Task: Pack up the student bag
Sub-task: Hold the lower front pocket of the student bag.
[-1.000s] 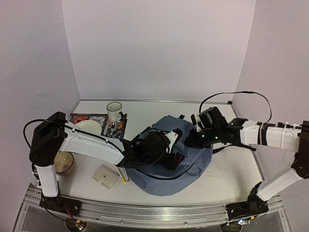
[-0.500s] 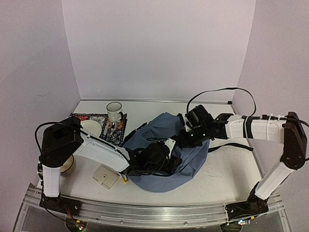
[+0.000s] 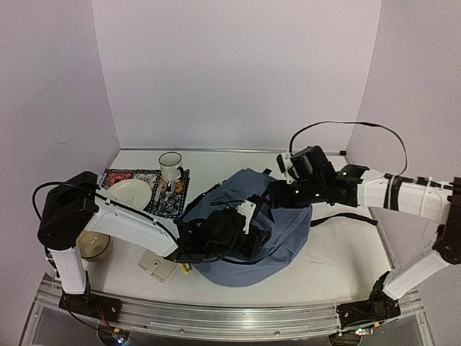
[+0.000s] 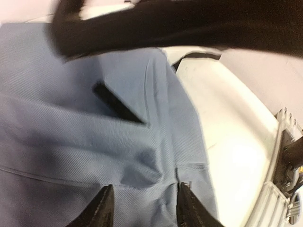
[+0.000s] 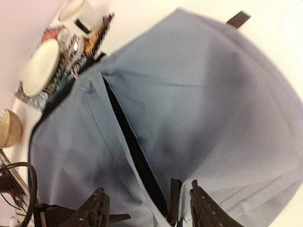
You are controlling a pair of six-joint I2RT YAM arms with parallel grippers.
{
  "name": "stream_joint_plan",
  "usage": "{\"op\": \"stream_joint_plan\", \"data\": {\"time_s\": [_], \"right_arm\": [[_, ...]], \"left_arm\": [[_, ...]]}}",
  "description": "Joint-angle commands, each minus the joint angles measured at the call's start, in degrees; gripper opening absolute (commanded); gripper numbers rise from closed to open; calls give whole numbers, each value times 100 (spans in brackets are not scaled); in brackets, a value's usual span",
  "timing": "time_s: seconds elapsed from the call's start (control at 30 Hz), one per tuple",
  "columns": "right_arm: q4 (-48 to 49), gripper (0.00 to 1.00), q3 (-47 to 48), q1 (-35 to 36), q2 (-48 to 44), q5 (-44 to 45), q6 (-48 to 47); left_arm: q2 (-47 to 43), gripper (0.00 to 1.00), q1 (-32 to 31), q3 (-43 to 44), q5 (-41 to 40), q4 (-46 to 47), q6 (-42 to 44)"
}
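**Student bag flat on the table, both grippers over it**

Student bag [image 3: 288,234] lies in the middle of the table [image 3: 346,263], a soft blue-grey heap between the two arms. One black strap [image 3: 349,216] trails off its right side. In the right wrist view a long dark zip opening [image 5: 125,137] runs down the cloth, and a small black tab [image 5: 238,19] sticks out at the far edge.

The left gripper [image 4: 146,188] is low over the middle of the bag. Its fingers stand apart with only rumpled cloth showing in the gap, and nothing is clamped. The right gripper [image 5: 148,189] is over the far right part of the bag, at the near end of the zip opening. Its jaws are parted, and a slim black piece rises between them without being squeezed; what that piece is I cannot tell.

Left of the bag, a patterned mat [image 3: 178,200] carries a white mug [image 3: 171,167] and a white plate [image 3: 132,191]. A tan bowl [image 3: 95,244] sits beside the left arm's base. A flat beige case [image 3: 158,264] lies just beside the bag's near left edge.
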Motion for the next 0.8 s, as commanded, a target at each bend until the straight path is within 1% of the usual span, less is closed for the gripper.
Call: {"op": "stream_joint_plan", "data": {"time_s": [0.0,0.13,0.2,0.3,0.43,0.53,0.67,0.77], "right_arm": [[-36,62,-438,-147,-832,457,-35],[-42,65,-885,-350,-1263,534,32],[-42,65,-1090,-406,-1366,538,94],[-42,65,-1283,-428,-1366,536,223],[97,65,-1539,-430,-1249,569,437],[285,65,-1731,-442,-1174,618,628],[566,65,-1901,-452,-1112,653,865],[719,66,-1998,-450,-1085,744,1010]], "left_arm": [[-648,50,56,-1,-290,-10,67],[-610,58,245,359,-148,-419,19],[-484,61,320,667,-109,-848,-86],[-183,63,352,1374,-160,-1670,-297],[260,63,369,2327,-182,-2687,-573],[544,63,430,2870,-163,-3241,-774],[835,63,554,3360,-95,-3739,-1010],[1001,61,617,3569,54,-3916,-1068]]}}
